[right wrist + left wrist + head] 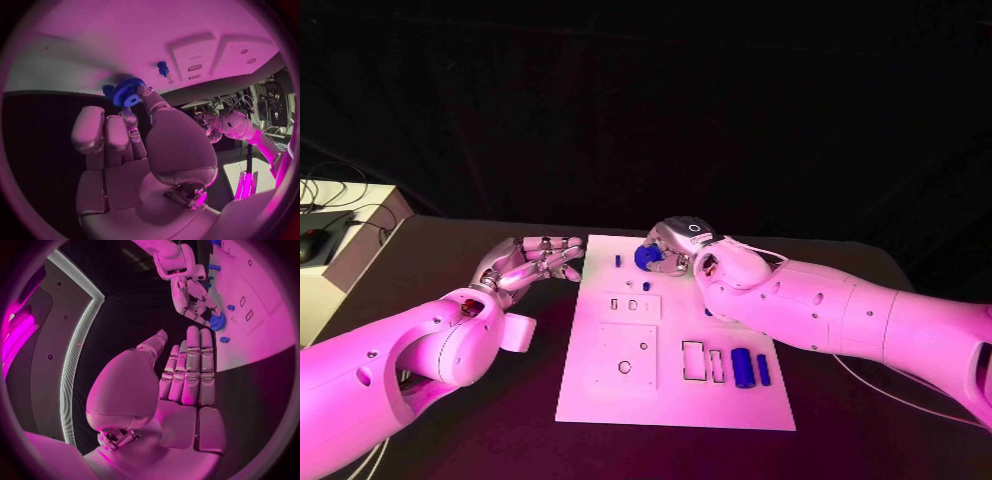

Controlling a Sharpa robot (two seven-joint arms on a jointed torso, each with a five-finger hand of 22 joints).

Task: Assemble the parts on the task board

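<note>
The white task board [672, 400] lies in the middle of the black table. Over its far edge my right hand [687, 243] pinches a blue gear [648, 257] between thumb and a finger; in the right wrist view the gear [129, 92] hangs just above the board [125, 35], near a small upright blue peg [163, 68]. My left hand [531, 262] hovers beside the board's far left edge, fingers apart, holding nothing. The left wrist view shows its fingers [187, 365] stretched straight, with the right hand [190, 292] and gear [217, 322] beyond them.
Small blue pegs [617, 260] [646, 286] stand on the far part of the board, and two blue bars [741, 367] [763, 369] lie near its right edge beside rectangular slots [692, 360]. A pale side table with a mouse [315, 243] stands at the far left.
</note>
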